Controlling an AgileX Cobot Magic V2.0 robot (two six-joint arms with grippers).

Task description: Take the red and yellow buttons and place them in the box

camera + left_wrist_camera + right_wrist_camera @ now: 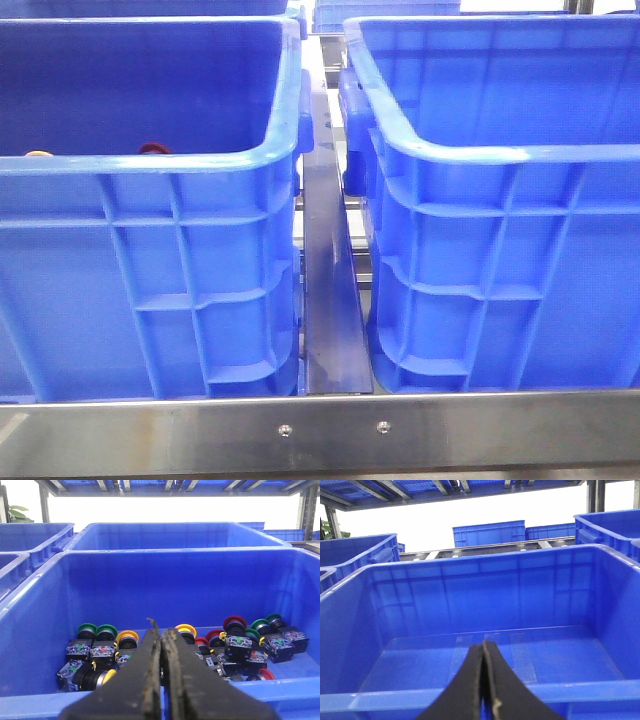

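Note:
Two blue crates stand side by side in the front view. The left crate [150,165] holds several push buttons; only a yellow-orange cap [38,154] and a dark red cap [155,148] peek over its near rim. In the left wrist view this crate [165,555] shows yellow buttons [128,637], red buttons [235,623] and green ones on black bodies. My left gripper [162,632] is shut and empty above the crate's near rim. The right box [480,152] is empty inside [470,595]. My right gripper [485,644] is shut and empty above its near rim. Neither gripper shows in the front view.
A steel rail [320,430] runs across the front edge. A dark metal strip [330,300] lies in the narrow gap between the crates. More blue crates [490,532] stand behind on metal racking [175,485].

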